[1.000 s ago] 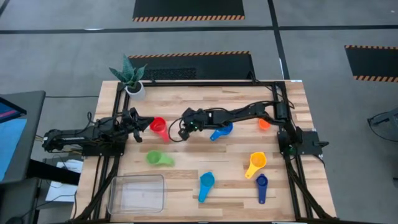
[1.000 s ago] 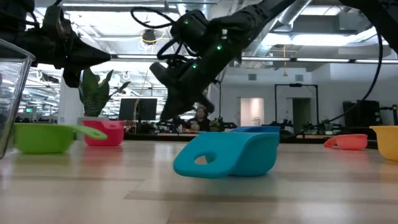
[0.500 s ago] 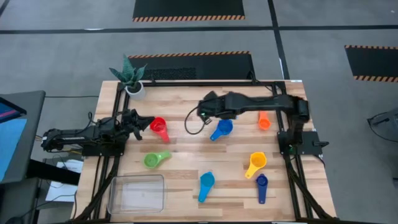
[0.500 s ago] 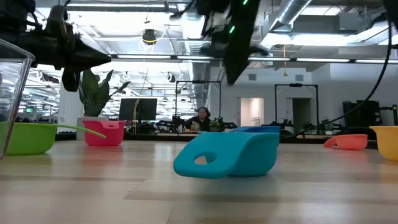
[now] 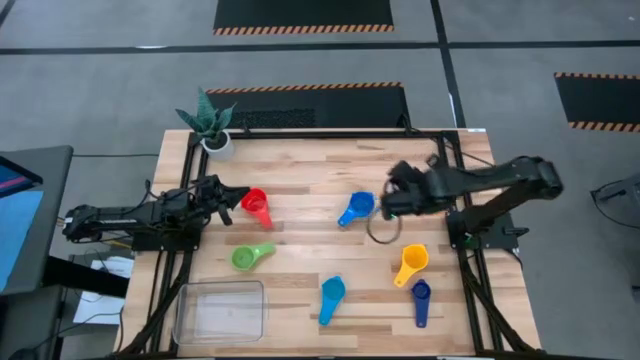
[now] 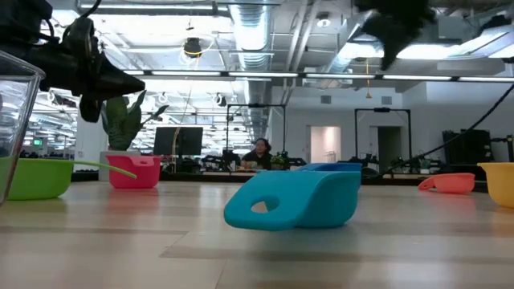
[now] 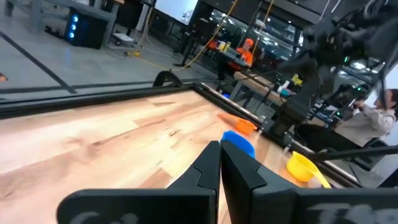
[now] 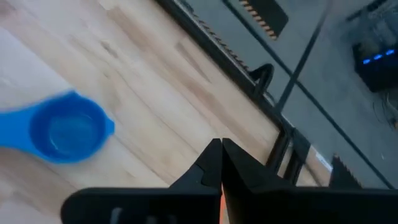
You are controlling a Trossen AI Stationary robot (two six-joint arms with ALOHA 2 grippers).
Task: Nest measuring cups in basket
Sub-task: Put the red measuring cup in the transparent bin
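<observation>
In the high view the red cup (image 5: 256,206) sits just right of my shut left gripper (image 5: 232,194). The medium blue cup (image 5: 355,208) lies at the table's middle, left of my shut right gripper (image 5: 390,197), which is raised above the table. The green cup (image 5: 248,257), light blue cup (image 5: 331,297), yellow cup (image 5: 411,263) and dark blue cup (image 5: 420,300) rest apart on the wood. The clear basket (image 5: 220,310) stands at the near left corner with nothing in it. My right wrist view shows the medium blue cup (image 8: 65,130) left of its closed fingers.
A potted plant (image 5: 210,128) stands at the far left corner. An orange cup (image 6: 450,183) shows at the right in the low view; my right arm covers it from above. Bare wood lies between the cups. People sit at desks beyond the table.
My right gripper has swung from beside the red cup toward the table's right edge, rising, and now hangs right of the medium blue cup. The green cup has turned a little, its handle swinging toward the far edge.
</observation>
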